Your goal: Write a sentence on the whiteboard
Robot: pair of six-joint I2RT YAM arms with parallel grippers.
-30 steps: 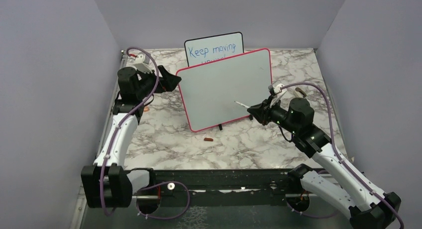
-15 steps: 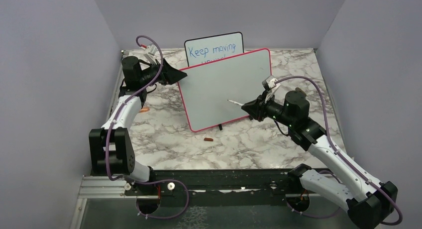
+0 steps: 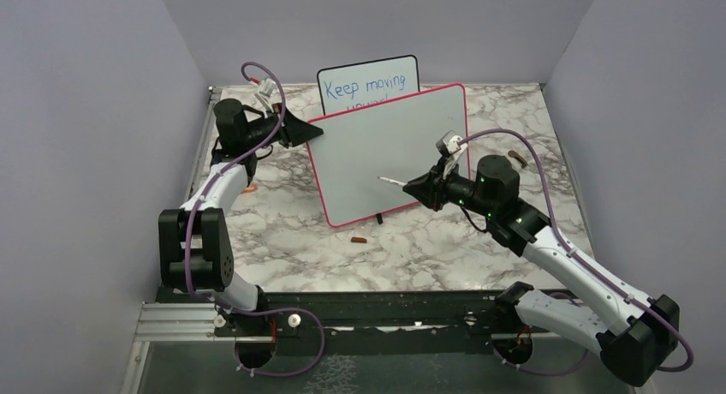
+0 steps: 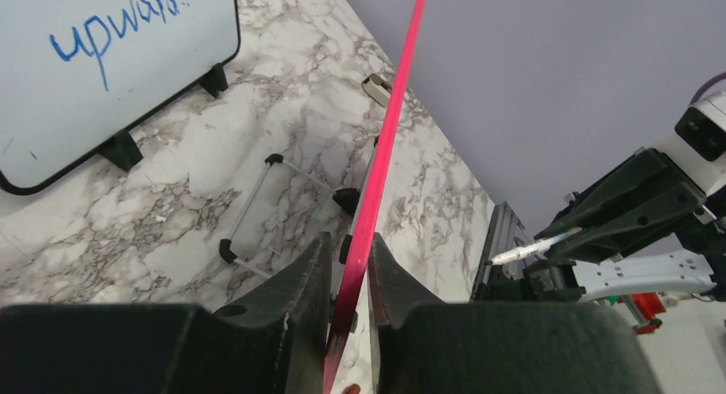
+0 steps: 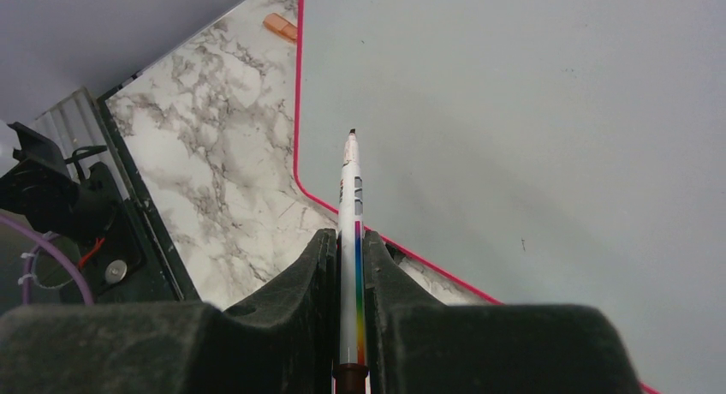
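Note:
The whiteboard, white with a pink-red frame, stands tilted on the marble table. Its face is blank and no sentence shows on it. My left gripper is at the board's upper left corner. In the left wrist view its jaws are shut on the pink-red frame edge. My right gripper is shut on a white marker with a rainbow stripe. In the right wrist view the marker points from the gripper at the board's lower left part. I cannot tell whether its tip touches the face.
A smaller black-framed board with blue writing stands behind the whiteboard. A brown cap lies in front of the board, an orange piece lies at the left, and a small brown object at the right. Grey walls enclose three sides.
My left gripper has closed on the whiteboard's left frame edge. My right arm has carried the marker leftwards across the board's face.

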